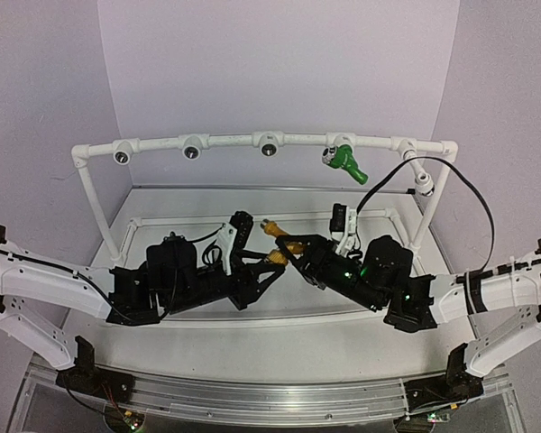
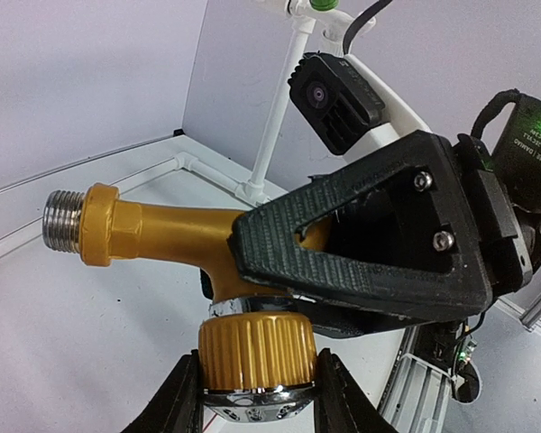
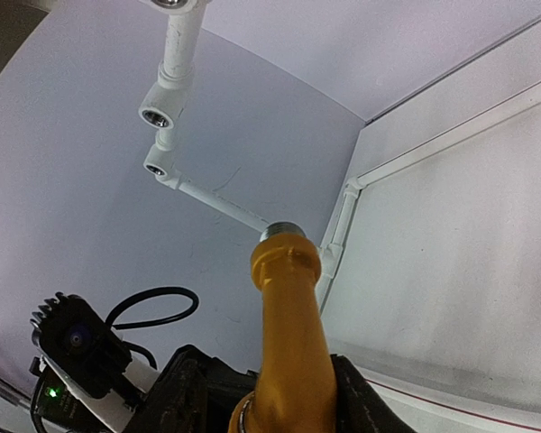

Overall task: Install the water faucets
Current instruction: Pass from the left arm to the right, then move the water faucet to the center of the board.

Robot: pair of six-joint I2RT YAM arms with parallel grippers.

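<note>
Our left gripper and right gripper both clamp the yellow faucet; we should release one before threading.

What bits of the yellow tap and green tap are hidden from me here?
- Top view: the yellow tap is mostly covered by the left claw and right claw.
- Top view: the green tap is too small to show how tightly it sits.
- Right wrist view: the yellow tap's knob is cut off at the bottom edge.
- Left wrist view: the right claw hides its middle.
</note>
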